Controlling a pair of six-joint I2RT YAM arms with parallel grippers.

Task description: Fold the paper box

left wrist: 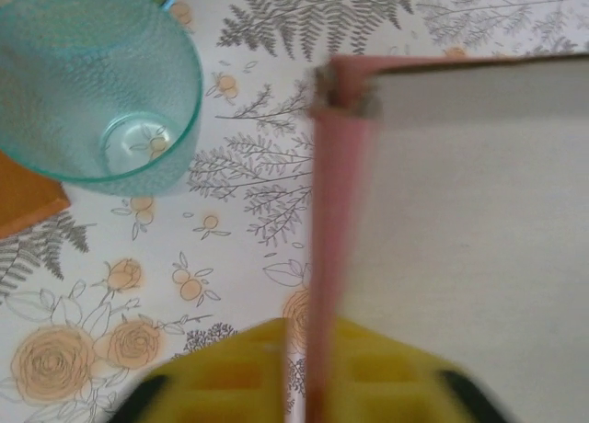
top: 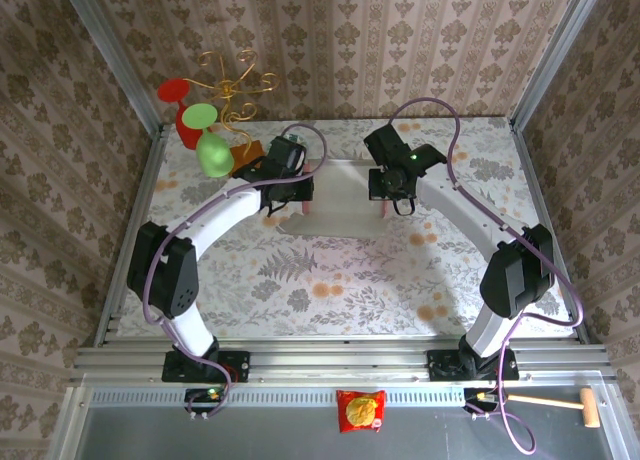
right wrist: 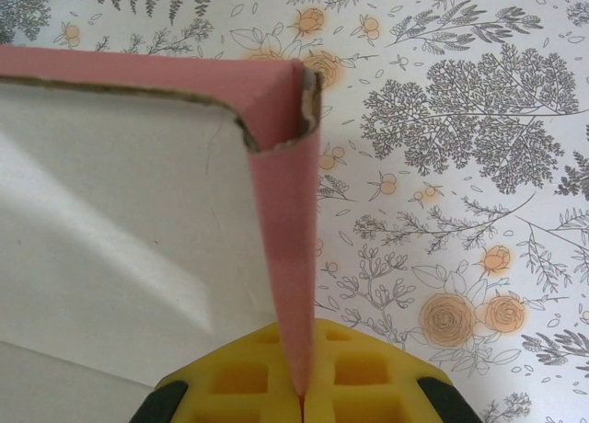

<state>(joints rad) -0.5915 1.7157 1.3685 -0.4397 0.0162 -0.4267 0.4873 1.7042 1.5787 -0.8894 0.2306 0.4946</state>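
The paper box (top: 345, 200) lies between both grippers at the back middle of the table, white inside facing up. My left gripper (top: 298, 200) is closing on its left side. In the left wrist view a raised pink wall (left wrist: 336, 211) runs between the yellow pads (left wrist: 230, 377), with the left gripper (left wrist: 317, 340) closing on it and the white panel (left wrist: 479, 257) to the right. My right gripper (top: 385, 200) holds the right side. In the right wrist view the gripper (right wrist: 304, 349) is shut on the upright pink wall (right wrist: 285, 221), whose corner folds over the white panel (right wrist: 120, 211).
A teal cup (left wrist: 92, 83) stands close left of the box, beside an orange-brown block (left wrist: 23, 198) (top: 245, 155). A gold wire stand with red and green shapes (top: 210, 120) occupies the back left corner. A red packet (top: 360, 410) and a wooden mallet (top: 560, 403) lie below the table's front rail.
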